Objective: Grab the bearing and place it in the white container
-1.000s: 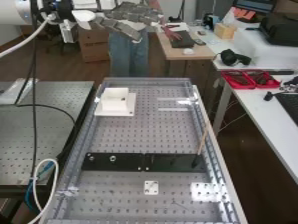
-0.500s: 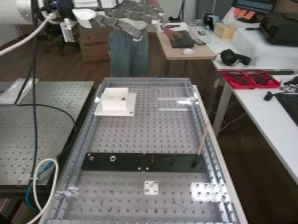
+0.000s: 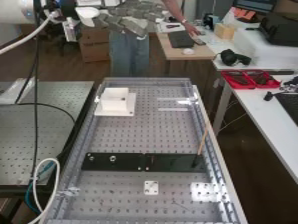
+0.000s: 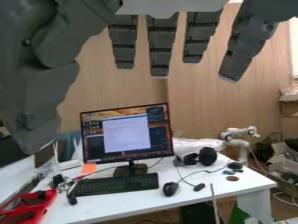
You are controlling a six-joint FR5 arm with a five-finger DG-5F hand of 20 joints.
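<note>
High view: the hand (image 3: 126,21) has shifted slightly.

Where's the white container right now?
High view: the white container stands in the far left corner of the perforated bench, as seen there, beyond the black strip.

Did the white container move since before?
No. The white container sits in the same spot near the far end of the perforated bench top.

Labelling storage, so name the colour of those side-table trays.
Red; the trays show best in high view.
</note>
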